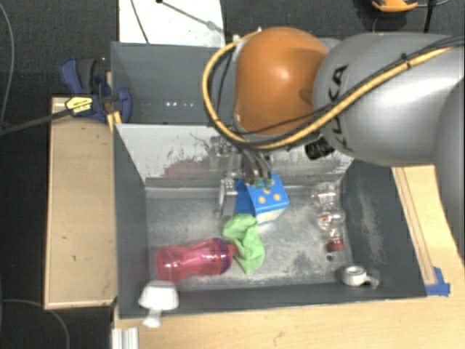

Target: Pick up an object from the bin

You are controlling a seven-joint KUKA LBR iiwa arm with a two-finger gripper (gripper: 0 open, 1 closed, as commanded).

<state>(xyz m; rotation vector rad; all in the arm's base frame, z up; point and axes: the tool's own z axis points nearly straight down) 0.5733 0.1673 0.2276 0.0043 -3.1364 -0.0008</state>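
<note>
The grey metal bin (131, 224) holds a few loose things. The tool (238, 193) hangs near the bin's middle, under the arm's orange cover. I cannot tell whether it is open or closed.

- A pink translucent plastic bottle (195, 260) lies on its side at the tool's 7 o'clock.
- A crumpled green cloth (245, 242) lies at its 6 o'clock, against the bottle's end.
- A blue plastic block with yellow studs (265, 198) sits just below the tool at 5 o'clock; the cloth seems to touch its lower edge.
- A clear plastic piece (327, 217) and a small silver ring (354, 275) lie well apart, at 4 o'clock.

The likeliest trouble is an off-centre pinch on the block, which would let it twist out or skid on the bare metal. The cloth could also snag and be dragged along, disturbing the bottle
</note>
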